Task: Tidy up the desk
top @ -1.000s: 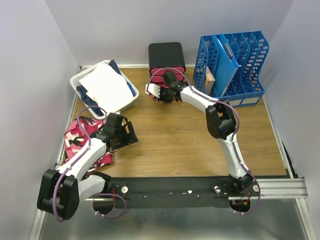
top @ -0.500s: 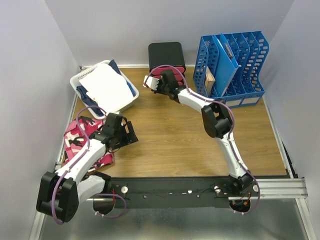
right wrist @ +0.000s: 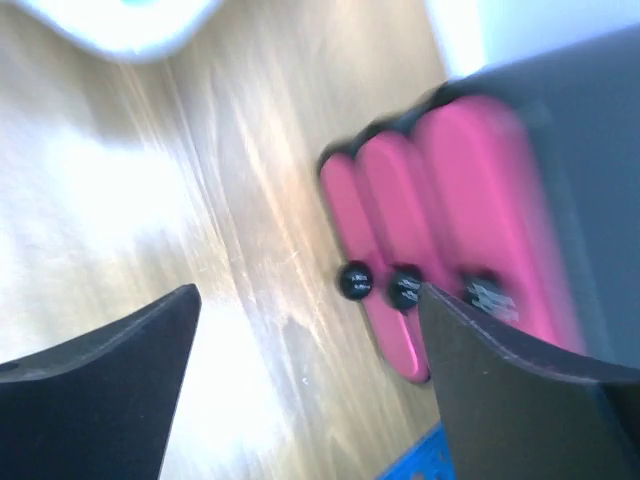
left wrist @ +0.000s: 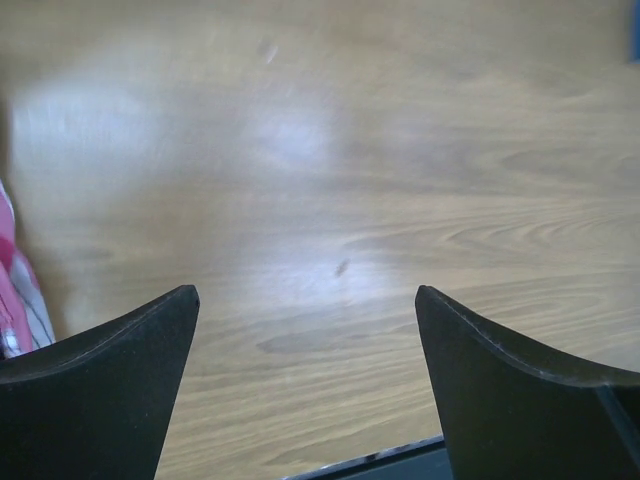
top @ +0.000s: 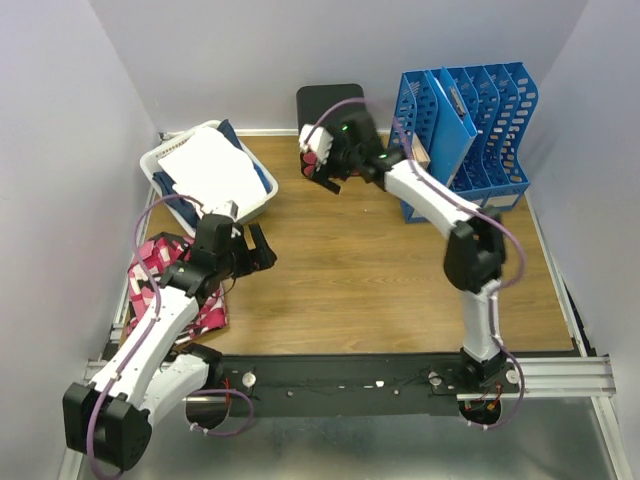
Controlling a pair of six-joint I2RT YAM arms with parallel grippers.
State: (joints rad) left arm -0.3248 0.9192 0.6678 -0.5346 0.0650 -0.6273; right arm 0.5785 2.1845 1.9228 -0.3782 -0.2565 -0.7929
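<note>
The wood-grain counter [top: 350,270] fills the floor of the pale-walled booth, with a black and silver rail [top: 400,375] along its near edge where both arms are bolted. The left claw [left wrist: 305,295] hangs low over bare wood at the left side of the counter, its two dark fingers [left wrist: 110,370] spread wide with nothing between them. A pink, white and black patterned cloth [top: 150,275] lies just beside it, partly under the left arm, and its edge shows at the left border of the wrist view. At the back left a white basket [top: 157,165] sits at an angle, holding white paper [top: 205,170] and something dark blue. At the back centre stands a black drawer unit [top: 330,100]. The right claw [right wrist: 308,290] is reached out in front of it, above the counter, fingers wide apart and gripping nothing. Its wrist view is blurred, but it shows the unit's pink drawers [right wrist: 460,200] with small black knobs [right wrist: 355,280] close ahead and a strip of wood below them. A blue file rack [top: 490,110] with several slots stands at the back right, just beside the drawer unit, and a blue folder [top: 450,125] leans in one of its left slots. The middle and right of the counter show only wood.
</note>
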